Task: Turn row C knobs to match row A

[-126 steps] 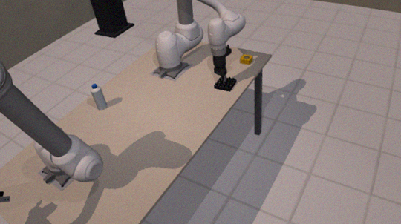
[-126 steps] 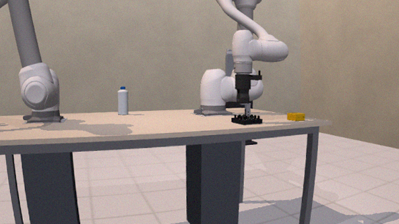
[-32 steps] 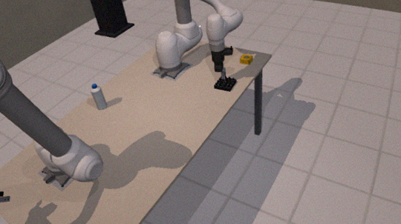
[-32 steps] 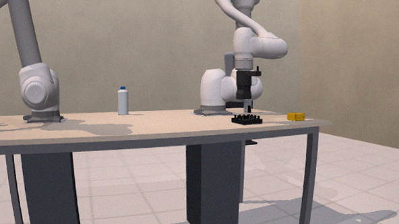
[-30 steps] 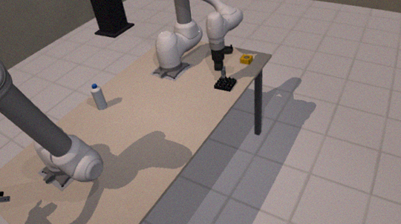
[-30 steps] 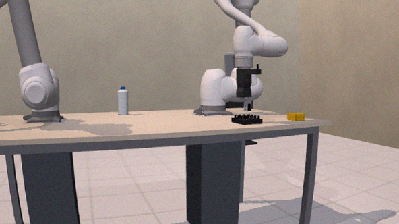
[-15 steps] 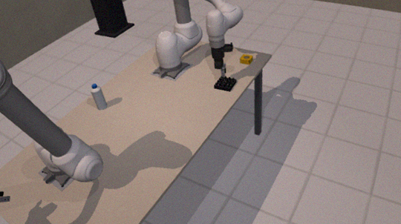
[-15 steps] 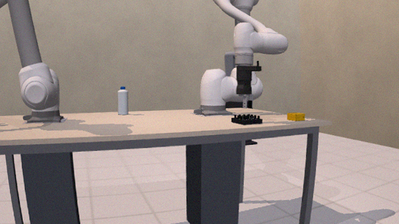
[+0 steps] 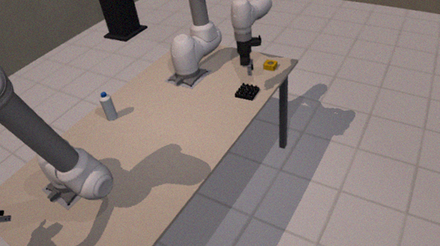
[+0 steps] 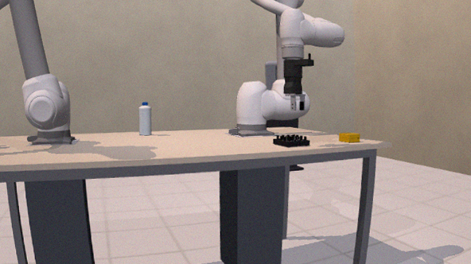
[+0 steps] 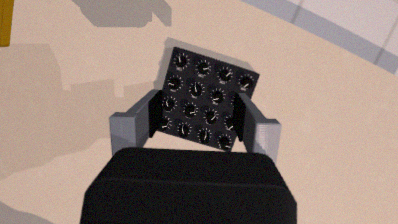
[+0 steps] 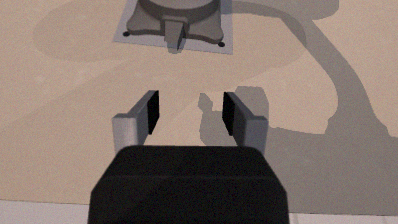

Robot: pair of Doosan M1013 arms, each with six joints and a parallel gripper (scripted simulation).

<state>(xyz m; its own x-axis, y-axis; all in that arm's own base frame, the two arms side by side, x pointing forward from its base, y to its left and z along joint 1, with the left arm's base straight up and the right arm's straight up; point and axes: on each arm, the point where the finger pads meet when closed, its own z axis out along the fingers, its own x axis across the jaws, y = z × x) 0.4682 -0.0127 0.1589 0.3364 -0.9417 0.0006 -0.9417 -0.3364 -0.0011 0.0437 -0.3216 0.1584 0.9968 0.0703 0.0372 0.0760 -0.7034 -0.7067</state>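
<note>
High oblique top view and table-height exterior view, both spanning the tabletop.
</note>
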